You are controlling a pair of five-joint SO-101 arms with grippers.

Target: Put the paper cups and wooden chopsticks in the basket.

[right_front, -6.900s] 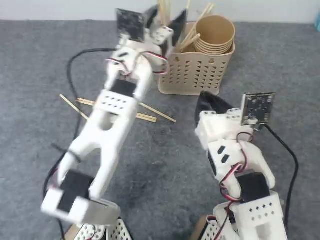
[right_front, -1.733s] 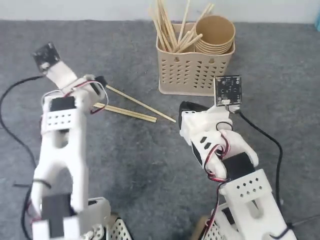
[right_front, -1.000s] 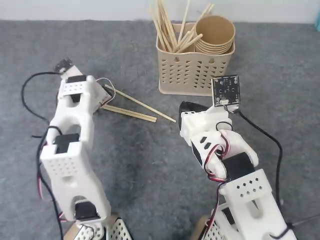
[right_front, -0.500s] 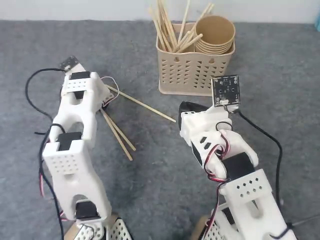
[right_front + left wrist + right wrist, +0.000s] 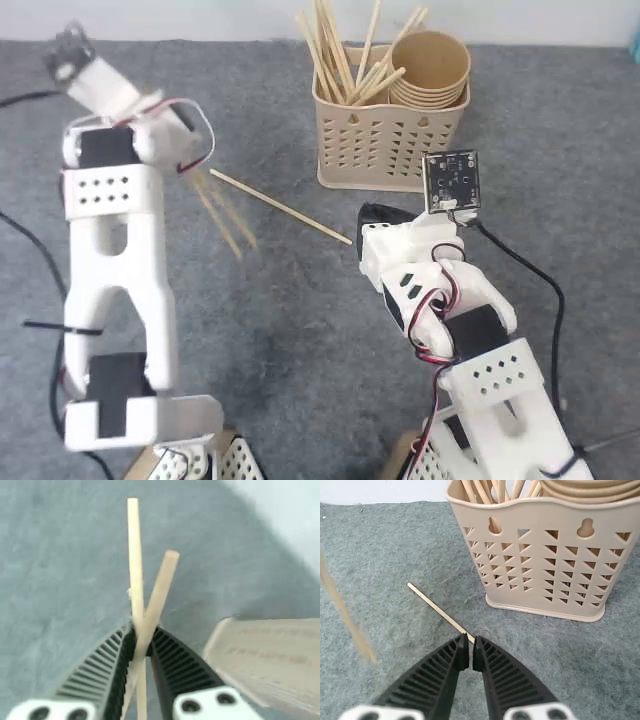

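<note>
My left gripper [image 5: 142, 632] is shut on two wooden chopsticks [image 5: 134, 555] that cross just past its fingertips. From above, that gripper [image 5: 188, 160] is raised at the left, and the held chopsticks [image 5: 222, 215] hang slanting over the mat. One loose chopstick [image 5: 285, 210] lies on the mat left of the basket [image 5: 390, 140]. The basket holds stacked paper cups [image 5: 430, 65] and several chopsticks [image 5: 340, 50]. My right gripper [image 5: 468, 644] is shut with nothing in it, well above the mat near the loose chopstick [image 5: 437, 610] and in front of the basket [image 5: 540, 565].
Grey felt mat [image 5: 300, 330] covers the table. Black cables trail beside both arms, one at the right [image 5: 550, 300]. A blurred beige shape [image 5: 270, 660] sits close beside my left gripper. Open mat lies between the two arms.
The left arm has swung back to the left, lifting the two chopsticks off the mat. The right arm has kept still.
</note>
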